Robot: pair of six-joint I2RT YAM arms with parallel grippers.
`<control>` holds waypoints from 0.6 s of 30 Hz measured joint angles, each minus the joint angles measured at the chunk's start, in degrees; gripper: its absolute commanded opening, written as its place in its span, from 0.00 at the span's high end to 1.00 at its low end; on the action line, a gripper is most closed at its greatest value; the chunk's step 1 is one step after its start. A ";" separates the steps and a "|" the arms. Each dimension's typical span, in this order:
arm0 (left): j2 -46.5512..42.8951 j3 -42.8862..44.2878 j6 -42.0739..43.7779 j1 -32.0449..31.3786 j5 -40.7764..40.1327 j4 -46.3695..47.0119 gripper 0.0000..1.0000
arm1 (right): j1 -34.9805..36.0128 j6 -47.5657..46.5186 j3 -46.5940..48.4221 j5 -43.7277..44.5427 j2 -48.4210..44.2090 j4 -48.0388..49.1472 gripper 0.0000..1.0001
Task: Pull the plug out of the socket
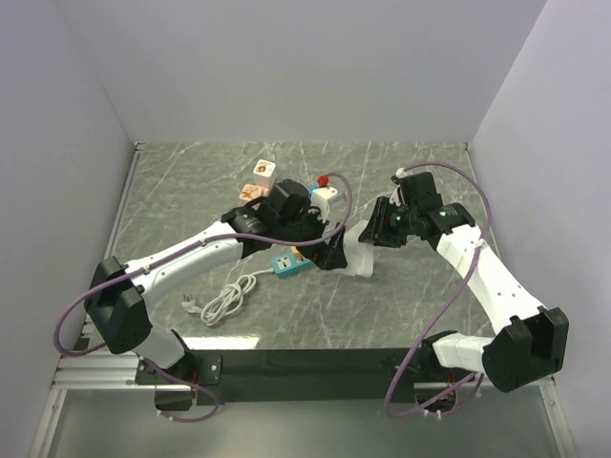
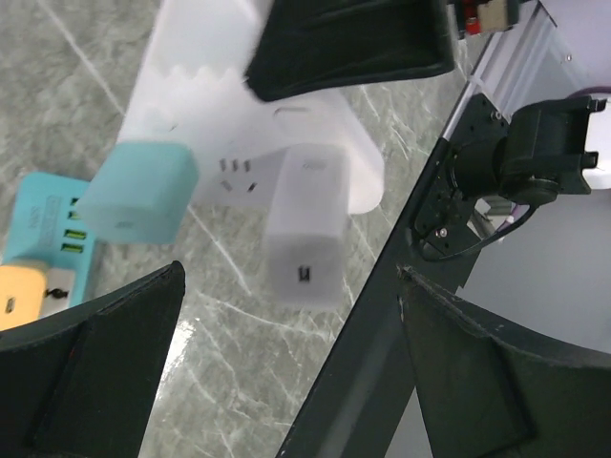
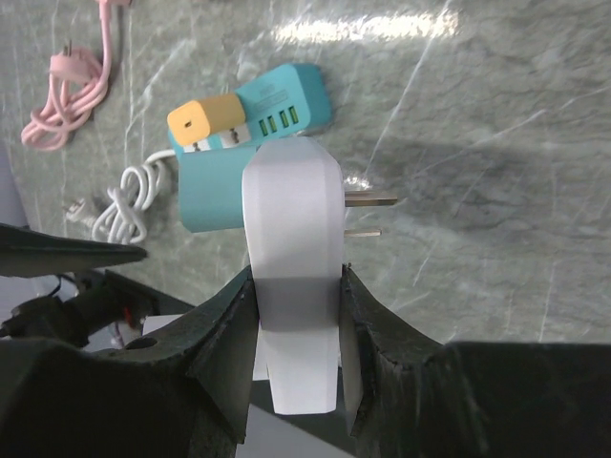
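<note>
Top external: your right gripper (image 1: 370, 232) is clamped on the white socket block (image 1: 361, 258) mid-table, left gripper (image 1: 329, 253) spread wide just beside it; left wrist: white plug (image 2: 305, 224) sits in that block (teal plug (image 2: 138, 191) alongside), ungrabbed; right wrist: block pinched in the jaws, two prongs (image 3: 370, 202) jutting sideways.

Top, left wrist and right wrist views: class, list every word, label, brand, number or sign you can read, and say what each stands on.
No text can be read in any view.
None on the teal power strip: only green ports show.
None on the white plug: its face is plain.
The picture cubes: printed faces, too small to read.
The white adapter: blurred, nothing legible.
</note>
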 measured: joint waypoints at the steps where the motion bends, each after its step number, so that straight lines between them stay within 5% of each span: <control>1: 0.39 0.33 0.13 -0.55 -0.09 0.00 0.00 | 0.00 0.00 0.22 -0.66 0.33 -0.24 1.00; 6: 2.80 1.86 0.66 -2.69 -0.61 -0.04 0.14 | 0.04 0.00 0.48 -2.62 0.90 -0.42 1.00; 13: 5.57 2.58 1.01 -3.63 -0.13 -0.68 0.61 | 0.31 0.11 0.74 -4.48 0.90 -0.42 1.00; 18: 6.75 3.41 0.87 -3.67 0.90 -1.51 0.84 | 0.44 -0.20 0.74 -4.31 0.90 -0.35 1.00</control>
